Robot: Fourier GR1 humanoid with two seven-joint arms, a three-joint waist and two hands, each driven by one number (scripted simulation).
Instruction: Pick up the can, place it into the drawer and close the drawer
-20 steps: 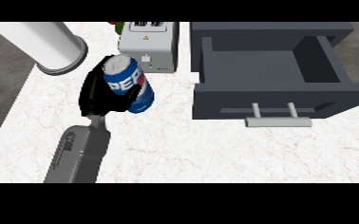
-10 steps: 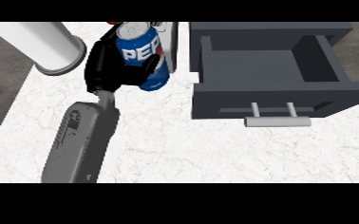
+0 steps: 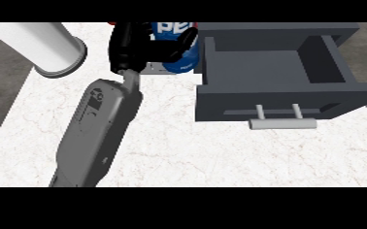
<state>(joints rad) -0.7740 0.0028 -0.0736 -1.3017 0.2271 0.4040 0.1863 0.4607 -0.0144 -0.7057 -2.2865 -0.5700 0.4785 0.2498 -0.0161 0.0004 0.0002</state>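
A blue can (image 3: 184,56) with white lettering is held up at the top of the head view, just left of the open drawer. My left hand (image 3: 135,46) is shut on it, black fingers curled round its side and hiding much of it. The grey forearm (image 3: 97,126) runs in from the lower left. The dark grey drawer (image 3: 279,102) stands pulled out on the right, its inside bare, with a light grey bar handle (image 3: 282,122) on its front. The can's right edge sits close to the drawer's left wall. My right hand does not show.
A white cylinder (image 3: 43,46) lies at the upper left, over the counter's edge. A light grey box (image 3: 153,68) peeks out under the hand and can. White marbled counter (image 3: 215,155) spreads across the front.
My left hand has carried the can up and to the right, from the counter's middle left toward the drawer's left wall. The grey box is now mostly hidden behind it.
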